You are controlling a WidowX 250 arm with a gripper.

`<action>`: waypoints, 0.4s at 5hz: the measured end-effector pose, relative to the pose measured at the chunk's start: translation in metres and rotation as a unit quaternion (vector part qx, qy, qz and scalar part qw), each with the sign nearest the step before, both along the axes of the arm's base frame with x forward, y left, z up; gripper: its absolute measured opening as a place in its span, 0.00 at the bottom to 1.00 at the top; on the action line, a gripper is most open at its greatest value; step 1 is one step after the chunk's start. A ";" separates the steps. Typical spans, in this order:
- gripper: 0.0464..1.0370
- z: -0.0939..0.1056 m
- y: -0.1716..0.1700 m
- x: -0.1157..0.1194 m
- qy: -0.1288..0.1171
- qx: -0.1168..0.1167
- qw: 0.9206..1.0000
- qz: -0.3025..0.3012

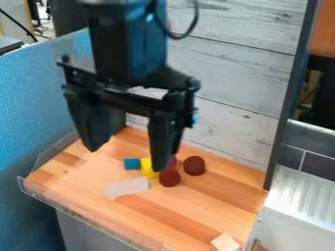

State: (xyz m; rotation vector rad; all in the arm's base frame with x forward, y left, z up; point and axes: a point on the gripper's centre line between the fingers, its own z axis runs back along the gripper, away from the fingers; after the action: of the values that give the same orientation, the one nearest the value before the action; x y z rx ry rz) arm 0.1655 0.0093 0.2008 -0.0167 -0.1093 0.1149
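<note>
Low over the wooden counter, my black gripper (130, 153) hangs with its two fingers spread wide apart and nothing between them. Beneath and around it on the counter lie a blue block (132, 163), a yellow piece (148, 168) and a dark red round piece (169, 178). Another dark red round piece (194, 165) sits just to the right. Part of a red piece (173, 161) shows behind my right finger, which hides some of it. A whitish rectangular block (127, 188) lies in front of the blue and yellow ones. Near the front right edge is a pale wooden block (224, 242).
The wooden counter (190, 211) has a clear raised rim along its left and front sides. A whitewashed plank wall (242, 88) stands behind it, a blue panel (33, 112) at the left. To the right is a white ridged surface (301, 196) beyond a dark post (288, 108).
</note>
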 end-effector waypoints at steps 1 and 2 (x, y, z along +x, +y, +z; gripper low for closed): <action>0.96 -0.023 0.017 0.031 -0.010 0.001 1.000 0.025; 0.96 -0.047 0.030 0.056 -0.007 0.008 0.998 0.060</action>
State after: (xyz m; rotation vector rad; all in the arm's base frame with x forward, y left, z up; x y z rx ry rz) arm 0.2214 0.0389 0.1533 0.0058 -0.1260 0.2348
